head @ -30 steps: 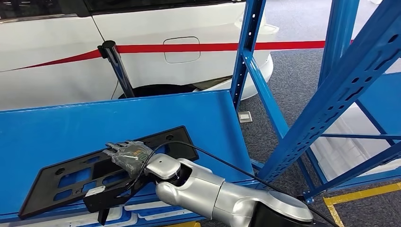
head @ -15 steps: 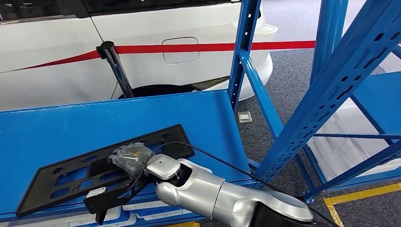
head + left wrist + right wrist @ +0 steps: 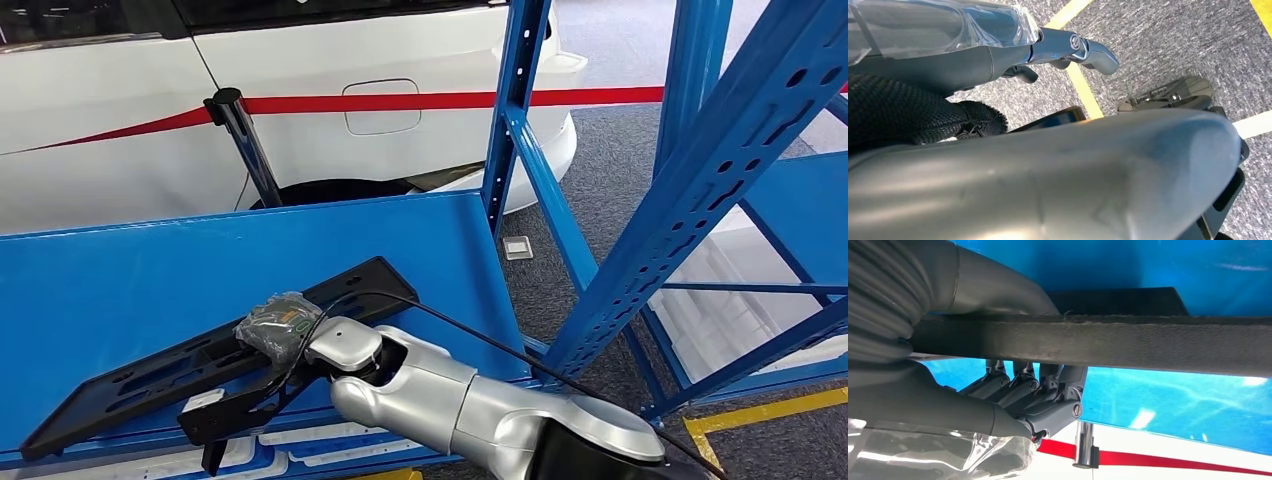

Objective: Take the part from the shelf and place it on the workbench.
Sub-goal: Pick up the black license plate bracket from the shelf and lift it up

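The right hand (image 3: 275, 328) grips the black part (image 3: 150, 375), tilted over the blue shelf (image 3: 120, 275).

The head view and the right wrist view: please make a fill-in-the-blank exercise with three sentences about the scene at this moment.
1. The right hand grips the long ____ part, which has cut-out holes.
2. The part is tilted above the ____ shelf.
3. Behind the shelf stands a white car behind a ____ barrier belt.

Missing words: black; blue; red
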